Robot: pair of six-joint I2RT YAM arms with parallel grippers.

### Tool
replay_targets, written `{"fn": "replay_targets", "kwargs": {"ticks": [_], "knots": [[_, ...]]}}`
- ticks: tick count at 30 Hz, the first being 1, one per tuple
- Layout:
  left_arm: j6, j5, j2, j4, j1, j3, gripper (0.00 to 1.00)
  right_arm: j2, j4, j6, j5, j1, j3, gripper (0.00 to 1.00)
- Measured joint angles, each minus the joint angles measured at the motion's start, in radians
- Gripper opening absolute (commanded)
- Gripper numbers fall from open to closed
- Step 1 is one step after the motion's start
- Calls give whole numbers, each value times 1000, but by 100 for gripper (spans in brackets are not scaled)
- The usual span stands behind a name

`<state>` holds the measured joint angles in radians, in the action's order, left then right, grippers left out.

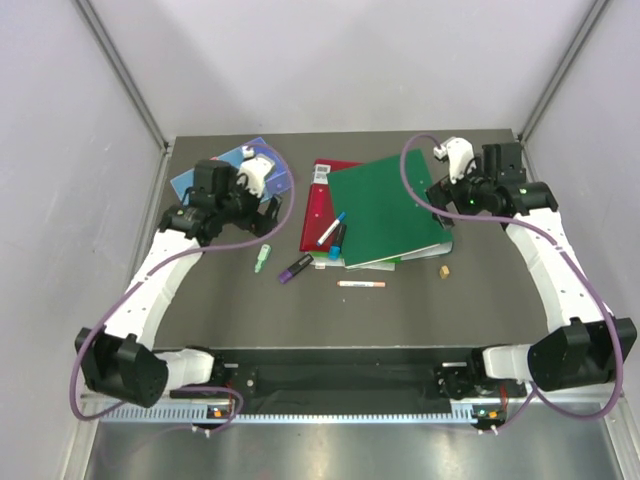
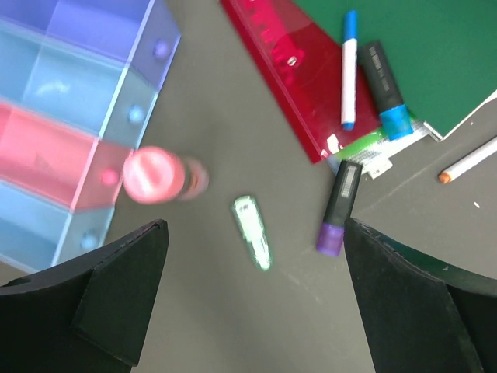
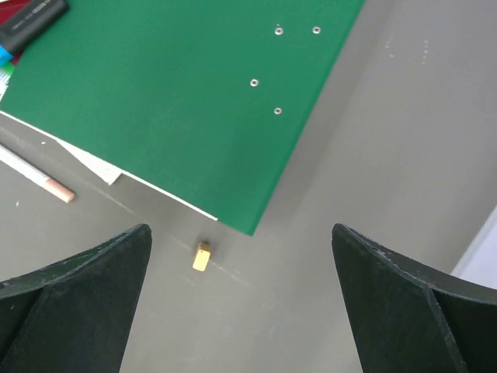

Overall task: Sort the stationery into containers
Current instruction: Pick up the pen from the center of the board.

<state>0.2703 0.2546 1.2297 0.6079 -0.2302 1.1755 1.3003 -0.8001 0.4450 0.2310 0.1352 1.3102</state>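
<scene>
My left gripper point(image 2: 255, 227) point(image 1: 258, 215) is open and empty, high above the table. Below it lies the pale green marker point(image 2: 253, 231) point(image 1: 260, 260). The pink-capped bottle point(image 2: 154, 175) stands beside the pink bin of the joined row of bins point(image 2: 116, 93) point(image 1: 283, 182). The purple-black highlighter point(image 2: 340, 206) point(image 1: 296, 267) lies to the right. The blue-white pen point(image 2: 349, 70) point(image 1: 332, 228) and the dark marker point(image 2: 384, 89) point(image 1: 338, 240) rest on the red folder. The white-orange pen point(image 1: 362, 284) point(image 3: 39, 177) lies on the table. My right gripper point(image 3: 241, 229) point(image 1: 443, 195) is open above the tan nub point(image 3: 201, 256) point(image 1: 444, 270).
The large green binder point(image 1: 390, 210) point(image 3: 171, 93) lies at the middle back, partly over the red folder point(image 1: 317, 205) point(image 2: 295, 85). The left arm hides much of the bins in the top view. Grey walls close in both sides and the back.
</scene>
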Motion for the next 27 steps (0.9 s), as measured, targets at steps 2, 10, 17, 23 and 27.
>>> {"fn": "replay_targets", "kwargs": {"ticks": [2,10,17,23,27], "knots": [[14,-36,30,-13,-53,23,99,0,2,2,-14,0,5,100],[35,-182,248,-76,-237,103,99,2,-3,32,-80,0,21,100],[-14,-298,492,-129,-249,269,99,0,-1,46,-134,0,33,100],[-27,-367,611,-166,-275,312,99,-22,1,45,-164,-1,33,100],[-39,-393,640,-175,-325,294,98,-35,6,42,-177,-3,33,100]]}}
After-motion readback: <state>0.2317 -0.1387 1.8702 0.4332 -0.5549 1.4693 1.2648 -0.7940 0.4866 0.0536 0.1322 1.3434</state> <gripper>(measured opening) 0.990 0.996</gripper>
